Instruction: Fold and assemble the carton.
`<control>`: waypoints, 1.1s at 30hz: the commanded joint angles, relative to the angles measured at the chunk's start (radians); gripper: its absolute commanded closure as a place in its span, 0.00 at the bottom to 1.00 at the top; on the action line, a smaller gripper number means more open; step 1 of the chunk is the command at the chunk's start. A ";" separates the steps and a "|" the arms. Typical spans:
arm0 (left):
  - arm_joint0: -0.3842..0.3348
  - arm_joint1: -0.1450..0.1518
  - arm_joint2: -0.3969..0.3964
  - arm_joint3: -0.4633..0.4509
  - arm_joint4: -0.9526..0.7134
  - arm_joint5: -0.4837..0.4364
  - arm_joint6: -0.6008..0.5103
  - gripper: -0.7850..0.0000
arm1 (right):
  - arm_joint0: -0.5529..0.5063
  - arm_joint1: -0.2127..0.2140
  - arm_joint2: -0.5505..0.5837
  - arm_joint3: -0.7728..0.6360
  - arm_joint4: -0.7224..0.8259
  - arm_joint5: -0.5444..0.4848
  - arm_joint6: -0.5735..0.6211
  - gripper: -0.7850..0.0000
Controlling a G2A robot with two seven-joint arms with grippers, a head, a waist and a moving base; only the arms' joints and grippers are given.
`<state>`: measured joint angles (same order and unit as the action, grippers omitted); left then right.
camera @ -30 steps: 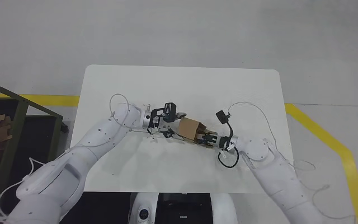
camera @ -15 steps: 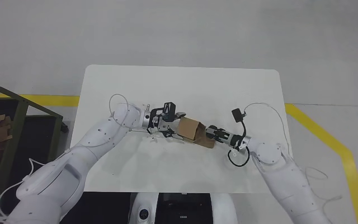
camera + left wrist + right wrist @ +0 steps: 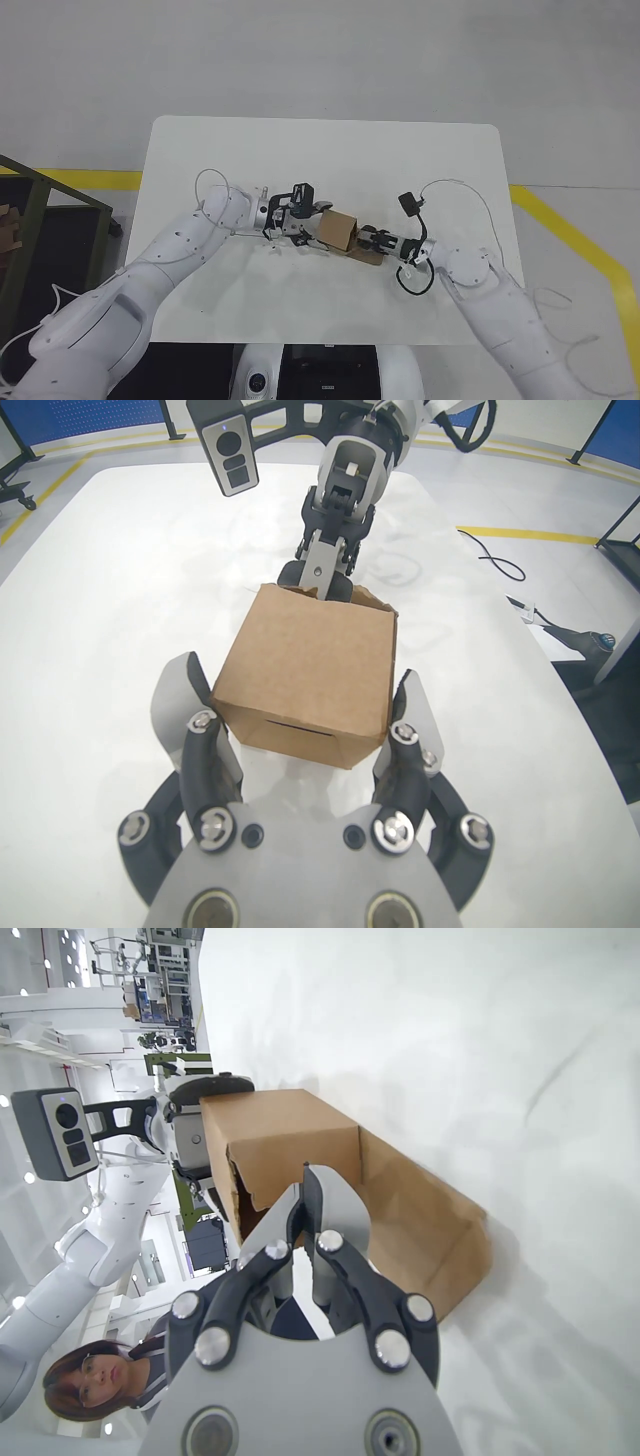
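A small brown carton [image 3: 340, 231] lies on its side in the middle of the white table [image 3: 420, 150]. My left gripper [image 3: 306, 228] holds its closed end; in the left wrist view both fingers [image 3: 186, 692] press the carton [image 3: 310, 670] from either side. My right gripper [image 3: 368, 239] is at the opposite, open end. In the right wrist view its gripper [image 3: 304, 1188] has its tips pressed together at the edge of the opening, beside a torn flap. Another flap [image 3: 425, 1238] of the carton [image 3: 280, 1128] lies flat on the table.
A thin cable [image 3: 462, 190] loops over the table near my right arm. A dark green rack [image 3: 25, 215] with cardboard stands off the table's left edge. The far half of the table is bare.
My right gripper drew back to the right from the carton's open end, then came back against it. The left gripper and carton stayed in place.
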<state>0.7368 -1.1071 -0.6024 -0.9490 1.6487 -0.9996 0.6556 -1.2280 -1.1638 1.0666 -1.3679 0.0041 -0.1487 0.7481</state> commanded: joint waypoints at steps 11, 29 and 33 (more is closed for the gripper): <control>0.002 -0.001 -0.003 -0.004 0.004 -0.006 -0.002 0.18 | 0.100 -0.033 -0.085 0.107 0.071 -0.030 0.045 1.00; 0.002 -0.002 -0.010 0.003 0.003 -0.013 0.004 0.20 | 0.095 -0.032 -0.058 0.139 0.129 -0.108 0.082 1.00; 0.002 -0.001 -0.009 0.004 0.003 -0.013 0.010 0.20 | 0.033 -0.008 0.012 0.076 0.112 -0.097 0.077 1.00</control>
<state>0.7389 -1.1088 -0.6128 -0.9453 1.6515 -1.0124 0.6638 -1.1812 -1.1764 1.0615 -1.2780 0.1205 -0.2508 0.8294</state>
